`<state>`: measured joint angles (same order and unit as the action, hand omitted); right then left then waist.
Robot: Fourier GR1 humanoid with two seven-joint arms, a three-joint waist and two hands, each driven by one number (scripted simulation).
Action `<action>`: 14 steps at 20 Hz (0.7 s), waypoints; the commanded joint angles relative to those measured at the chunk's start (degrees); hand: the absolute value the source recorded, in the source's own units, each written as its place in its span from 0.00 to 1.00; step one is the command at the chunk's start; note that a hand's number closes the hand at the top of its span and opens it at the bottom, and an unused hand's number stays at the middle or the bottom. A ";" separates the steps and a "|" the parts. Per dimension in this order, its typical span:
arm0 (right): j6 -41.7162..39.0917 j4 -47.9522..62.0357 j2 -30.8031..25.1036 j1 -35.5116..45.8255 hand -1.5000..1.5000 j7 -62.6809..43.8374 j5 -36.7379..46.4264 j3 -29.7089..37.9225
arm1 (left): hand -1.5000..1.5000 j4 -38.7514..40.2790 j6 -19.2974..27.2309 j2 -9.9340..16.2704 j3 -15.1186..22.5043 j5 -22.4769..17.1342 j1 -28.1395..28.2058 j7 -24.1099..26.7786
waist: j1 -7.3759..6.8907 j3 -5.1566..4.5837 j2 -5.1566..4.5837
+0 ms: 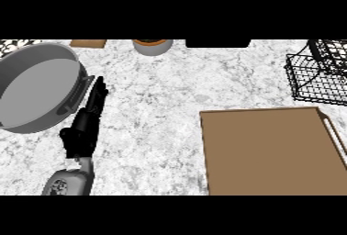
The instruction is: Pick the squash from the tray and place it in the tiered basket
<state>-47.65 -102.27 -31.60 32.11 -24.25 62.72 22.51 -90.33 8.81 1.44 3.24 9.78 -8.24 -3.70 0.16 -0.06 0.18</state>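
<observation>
Left robot hand (pixel 86 120): we see it at the view's left, fingers straight, holding nothing, beside a grey pan (pixel 37 87).
Right robot hand: not in view.
Squash: we find none on the brown tray (pixel 271 151); possibly out of frame.
Tiered basket (pixel 318 73): upper right, beyond the tray.
Worktop (pixel 176 92): marbled white.

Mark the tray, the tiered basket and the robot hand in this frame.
tray (pixel 271 151), head view, bare brown floor of it.
tiered basket (pixel 313 82), head view, black wire side wall.
left robot hand (pixel 88 120), head view, back of the hand.
</observation>
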 commanded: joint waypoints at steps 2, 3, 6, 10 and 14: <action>-1.25 3.13 0.10 7.83 1.00 -2.69 -4.07 4.76 | 0.50 3.28 0.47 -0.27 -0.36 0.83 -3.29 0.26 | -0.16 0.03 -0.20; 0.40 7.95 1.31 10.89 1.00 -3.57 -4.30 4.83 | 0.50 3.08 0.43 -1.08 0.92 0.99 -0.77 2.20 | -0.69 0.02 -0.29; 2.87 11.13 4.24 14.79 1.00 -6.90 -6.01 8.03 | 0.50 0.59 0.37 -1.40 1.98 0.37 3.04 2.94 | -1.27 0.03 -0.24; 9.04 19.40 -2.63 12.94 1.00 -0.21 -5.43 4.82 | 0.50 0.07 -1.13 0.09 0.34 -0.09 -0.91 -0.35 | -0.59 0.05 -0.25; 17.76 34.32 -5.34 20.94 1.00 1.20 -2.40 3.50 | 0.50 3.10 -0.49 -0.23 -0.49 -0.19 -0.64 3.11 | -1.36 0.04 -0.57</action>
<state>-36.75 -78.26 -34.32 49.00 -25.06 58.39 27.17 -88.80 8.75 0.86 3.62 10.18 -8.62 -2.39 -0.81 -0.02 -0.19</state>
